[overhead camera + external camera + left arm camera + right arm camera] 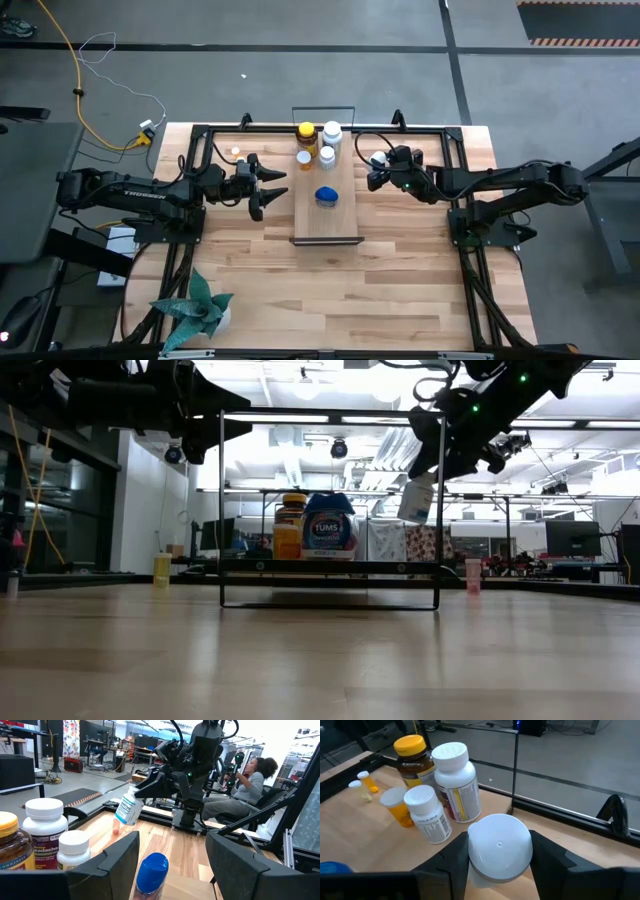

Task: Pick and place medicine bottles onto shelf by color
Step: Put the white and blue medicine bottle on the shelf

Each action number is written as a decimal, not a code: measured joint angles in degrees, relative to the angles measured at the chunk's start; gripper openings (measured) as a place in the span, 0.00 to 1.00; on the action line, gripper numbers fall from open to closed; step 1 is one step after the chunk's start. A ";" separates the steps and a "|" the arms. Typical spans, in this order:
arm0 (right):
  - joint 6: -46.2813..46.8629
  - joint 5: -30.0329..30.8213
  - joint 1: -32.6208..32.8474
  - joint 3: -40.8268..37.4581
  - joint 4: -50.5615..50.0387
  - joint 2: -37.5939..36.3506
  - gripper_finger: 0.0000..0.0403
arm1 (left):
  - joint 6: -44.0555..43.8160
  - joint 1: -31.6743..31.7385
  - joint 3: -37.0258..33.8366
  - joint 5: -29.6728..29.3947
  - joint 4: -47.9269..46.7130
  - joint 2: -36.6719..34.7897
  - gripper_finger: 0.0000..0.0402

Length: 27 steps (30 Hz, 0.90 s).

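Right gripper [378,166] pinched a white-capped white plastic medicine bottle [499,847], held aloft just right of the long light-wood shelf [326,223]; best lowered upright beside the white bottles [456,782] at its far end; left gripper [268,187] waited spread, left of shelf.

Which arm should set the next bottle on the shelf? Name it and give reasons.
Right. The right gripper already holds a white-capped bottle in the air beside the shelf, near the other white bottles. The left gripper is open and empty.
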 joint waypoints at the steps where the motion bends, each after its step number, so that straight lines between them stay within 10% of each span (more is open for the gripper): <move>1: -0.21 -0.09 0.00 0.00 0.04 0.00 0.38 | 0.00 0.01 0.00 0.00 0.00 0.00 0.54; 15: -7.97 -10.03 -0.46 0.58 10.90 5.49 0.38 | 0.00 0.00 0.02 0.00 0.00 0.00 0.54; 27: -17.72 -13.73 -0.33 16.53 3.05 23.07 0.38 | 0.00 0.02 0.02 -1.07 -0.10 0.00 0.54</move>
